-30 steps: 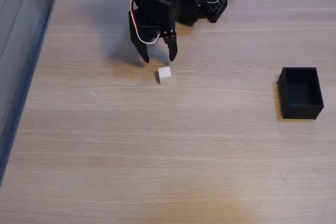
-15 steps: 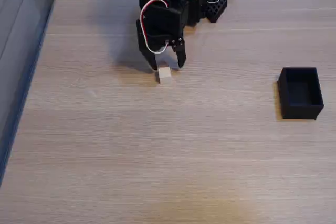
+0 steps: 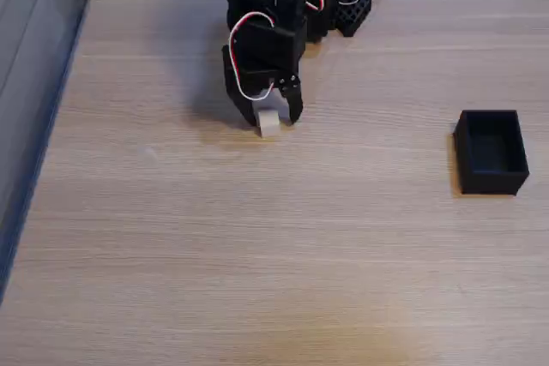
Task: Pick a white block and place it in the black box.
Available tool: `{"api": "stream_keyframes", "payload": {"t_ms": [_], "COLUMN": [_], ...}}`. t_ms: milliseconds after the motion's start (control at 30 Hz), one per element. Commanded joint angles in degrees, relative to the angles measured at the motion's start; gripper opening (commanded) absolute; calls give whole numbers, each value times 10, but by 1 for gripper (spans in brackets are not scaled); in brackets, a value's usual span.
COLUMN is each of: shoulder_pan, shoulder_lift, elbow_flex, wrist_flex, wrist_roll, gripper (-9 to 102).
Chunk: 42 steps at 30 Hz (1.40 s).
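Gripper (image 3: 270,116) is dropping lower than a second ago, open jaws now straddling the white block (image 3: 268,121) on the table (image 3: 257,237) — grasp looking imminent — black box (image 3: 491,151) waiting well apart at right.

We count one tiny white cube-shaped block (image 3: 269,123), one small matte black open-topped rectangular box (image 3: 491,152), one black two-finger gripper (image 3: 272,119), and one light wood-grain counter (image 3: 274,246) carrying them all.
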Motion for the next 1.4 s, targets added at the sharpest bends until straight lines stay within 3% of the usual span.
{"api": "stream_keyframes", "payload": {"t_ms": [0,367,433,533,867,1367], "shoulder_pan": [4,8,8,4,-18,-276], "shoulder_lift": [-6,-18,-18,-17,22,217], "elbow_flex": [-19,-25,-24,-22,-28,-21], "wrist_flex": [-11,-14,-11,-11,-10,3], "wrist_roll": [2,-3,-8,-2,-8,121], "gripper": [27,22,17,0,0,0]}}
